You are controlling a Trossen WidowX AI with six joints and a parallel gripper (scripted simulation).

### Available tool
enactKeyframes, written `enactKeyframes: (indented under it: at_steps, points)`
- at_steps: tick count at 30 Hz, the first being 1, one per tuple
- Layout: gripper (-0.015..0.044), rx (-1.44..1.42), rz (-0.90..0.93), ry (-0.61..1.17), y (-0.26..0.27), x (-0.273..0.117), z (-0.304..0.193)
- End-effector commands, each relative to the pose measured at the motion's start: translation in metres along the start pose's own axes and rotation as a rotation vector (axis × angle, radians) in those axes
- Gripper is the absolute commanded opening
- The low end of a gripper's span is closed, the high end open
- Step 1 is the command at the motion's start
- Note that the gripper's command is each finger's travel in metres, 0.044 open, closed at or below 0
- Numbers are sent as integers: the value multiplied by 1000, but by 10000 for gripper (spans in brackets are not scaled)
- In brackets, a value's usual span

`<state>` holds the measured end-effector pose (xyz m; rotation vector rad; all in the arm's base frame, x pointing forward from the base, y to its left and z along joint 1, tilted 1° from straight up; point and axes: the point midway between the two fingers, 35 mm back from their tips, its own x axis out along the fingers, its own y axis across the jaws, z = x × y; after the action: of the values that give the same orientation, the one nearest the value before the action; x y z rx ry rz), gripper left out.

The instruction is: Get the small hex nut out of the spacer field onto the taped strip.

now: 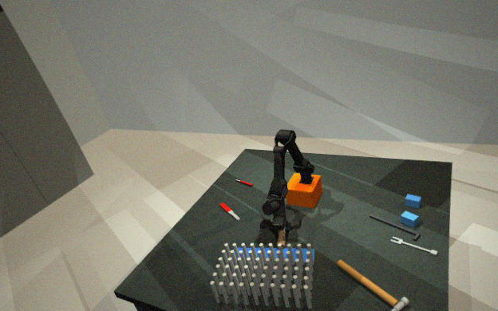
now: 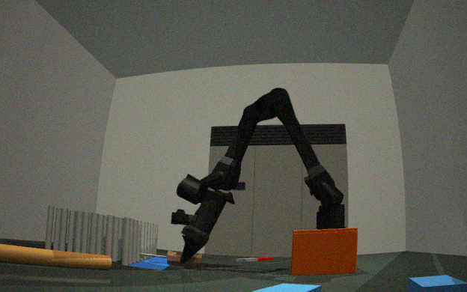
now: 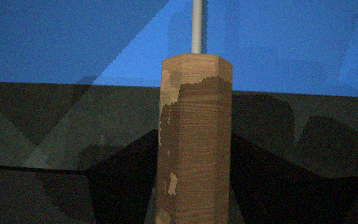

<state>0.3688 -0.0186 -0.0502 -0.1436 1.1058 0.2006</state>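
Note:
My gripper (image 1: 281, 234) (image 2: 186, 259) (image 3: 191, 138) is shut on the wooden handle (image 2: 174, 256) (image 3: 196, 110) of a tool, low over the table just outside the taped strip. The tool's thin pale metal shaft (image 2: 150, 255) (image 3: 197, 25) runs from the handle over the blue taped strip (image 1: 294, 253) (image 2: 152, 263) (image 3: 285, 40) toward the spacers. Its far end is hidden. The grey metal spacers (image 1: 254, 294) (image 2: 87, 232) stand upright in several rows beyond the strip. I cannot see the hex nut in any view; no nut shows on the visible parts of the strip.
A hammer (image 1: 365, 281) (image 2: 49, 256) lies beside the spacer field. A black hooked rod (image 1: 393, 226), a fork-ended tool (image 1: 416, 246) and two blue blocks (image 1: 413, 201) (image 1: 409, 219) lie to the right. Two red-handled tools (image 1: 245, 183) (image 1: 225, 207) lie left. The arm stands on an orange block (image 1: 302, 198) (image 2: 324, 251).

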Motion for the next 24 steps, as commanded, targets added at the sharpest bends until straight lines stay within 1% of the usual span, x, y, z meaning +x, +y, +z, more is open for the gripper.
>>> enactKeyframes:
  at_steps: [1, 24]
  points:
    - [0, -4, 3, -2, 1, -2, -3]
    - [0, -4, 3, -1, 1, -7, -16]
